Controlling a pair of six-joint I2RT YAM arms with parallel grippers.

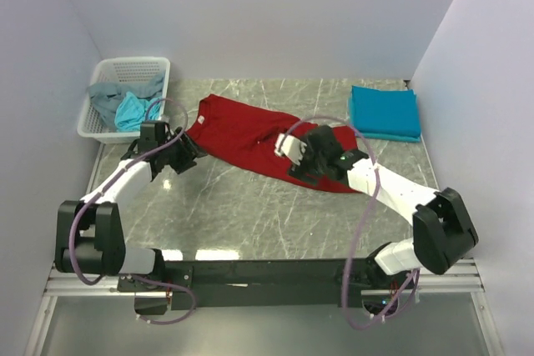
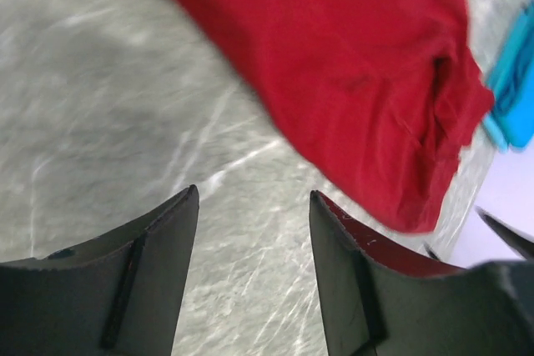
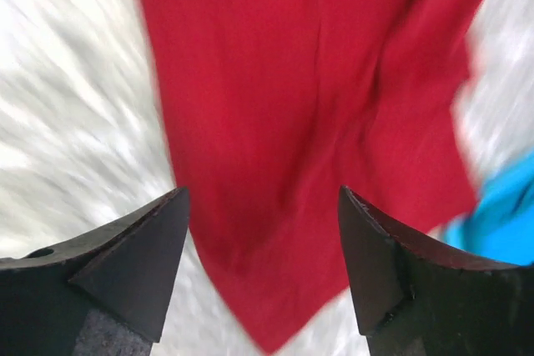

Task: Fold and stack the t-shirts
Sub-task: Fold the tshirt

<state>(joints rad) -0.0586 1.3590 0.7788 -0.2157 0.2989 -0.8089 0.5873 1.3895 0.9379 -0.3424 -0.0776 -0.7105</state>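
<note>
we held the left gripper (image 2: 253, 192) partly open over the table (image 1: 250, 214) just beside the dark red t-shirt (image 1: 250, 135), the right gripper (image 3: 263, 191) open wider above its cloth. the folded teal-blue t-shirt (image 1: 384, 112) lay far right.

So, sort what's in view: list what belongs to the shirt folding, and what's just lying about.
Job:
red t-shirt, spread out
folded teal-blue t-shirt
grey t-shirt and light turquoise t-shirt, both in the white mesh basket

Lying about:
that basket only

Top cam overhead; wrist cams close, both share red shirt (image 2: 350, 64) (image 3: 317, 122).
</note>
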